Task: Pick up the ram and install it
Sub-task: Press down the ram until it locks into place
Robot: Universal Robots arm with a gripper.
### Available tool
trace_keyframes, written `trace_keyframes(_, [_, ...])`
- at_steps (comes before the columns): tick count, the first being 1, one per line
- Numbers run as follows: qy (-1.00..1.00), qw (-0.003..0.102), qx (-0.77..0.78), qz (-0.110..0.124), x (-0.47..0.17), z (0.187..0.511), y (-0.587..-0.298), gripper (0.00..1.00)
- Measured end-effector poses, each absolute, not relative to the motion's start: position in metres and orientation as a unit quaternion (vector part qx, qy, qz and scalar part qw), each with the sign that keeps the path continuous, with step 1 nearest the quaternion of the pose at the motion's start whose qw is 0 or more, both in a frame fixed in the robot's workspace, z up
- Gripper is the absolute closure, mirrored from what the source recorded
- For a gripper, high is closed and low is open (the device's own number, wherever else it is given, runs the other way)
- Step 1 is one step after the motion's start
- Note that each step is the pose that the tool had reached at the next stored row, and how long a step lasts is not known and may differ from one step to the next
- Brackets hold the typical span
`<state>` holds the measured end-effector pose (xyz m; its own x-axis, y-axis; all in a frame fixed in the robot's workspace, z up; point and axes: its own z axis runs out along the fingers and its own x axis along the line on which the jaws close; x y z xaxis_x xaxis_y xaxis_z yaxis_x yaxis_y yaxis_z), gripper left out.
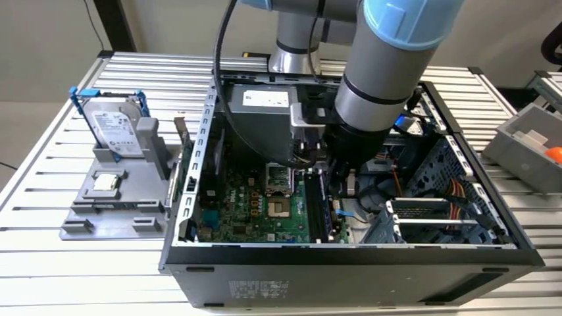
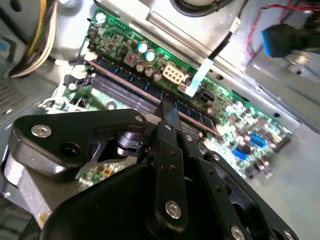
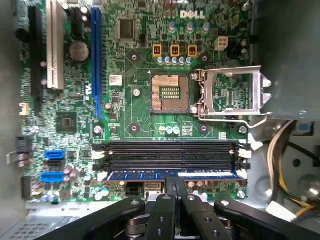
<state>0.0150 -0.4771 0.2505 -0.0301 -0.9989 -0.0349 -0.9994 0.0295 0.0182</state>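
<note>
Reaching steeply down into the open computer case [image 1: 351, 253] from twelve o'clock, the arm holds its end effector [image 3: 175, 181] over the motherboard [image 3: 135, 110], fingers pressed together, just above the ram [image 3: 172, 175], which lies along the slot nearest the board's edge.

Inside the computer case [image 1: 351, 263], white logo lettering [image 3: 194, 14] is printed on the motherboard [image 3: 150, 115], which also carries a small white sticker [image 3: 115, 79]. A pale printed label [image 1: 265, 99] sits on the power supply. Outside the case, the hard drive [image 1: 118, 125] bears a label, and the case's front wall has what seems to be a grey print panel [image 1: 259, 288], too small to make out.
</note>
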Motion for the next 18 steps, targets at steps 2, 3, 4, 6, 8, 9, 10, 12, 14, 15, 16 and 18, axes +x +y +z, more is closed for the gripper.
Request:
trace_keyframes(2, [0.717, 0.006, -0.696, 0.019, 0.015, 0.260, -0.477, 1.00])
trace_keyframes(3, [0.717, 0.006, -0.696, 0.019, 0.015, 0.264, -0.477, 1.00])
trace_keyframes(4, [0.717, 0.006, -0.696, 0.019, 0.015, 0.269, -0.477, 1.00])
trace_keyframes(6, [0.717, 0.005, -0.696, 0.019, 0.015, 0.276, -0.477, 1.00])
trace_keyframes(8, [0.717, 0.005, -0.696, 0.019, 0.015, 0.281, -0.477, 1.00])
trace_keyframes(9, [0.717, 0.005, -0.696, 0.019, 0.015, 0.283, -0.477, 1.00])
trace_keyframes(10, [0.717, 0.005, -0.696, 0.019, 0.015, 0.286, -0.477, 1.00])
trace_keyframes(12, [0.717, 0.005, -0.696, 0.019, 0.015, 0.293, -0.477, 1.00])
trace_keyframes(14, [0.717, 0.005, -0.696, 0.020, 0.015, 0.300, -0.477, 1.00])
trace_keyframes(15, [0.717, 0.006, -0.696, 0.020, 0.015, 0.303, -0.477, 1.00])
trace_keyframes(16, [0.717, 0.006, -0.696, 0.020, 0.015, 0.303, -0.477, 1.00])
trace_keyframes(18, [0.717, 0.006, -0.696, 0.020, 0.015, 0.303, -0.477, 1.00])
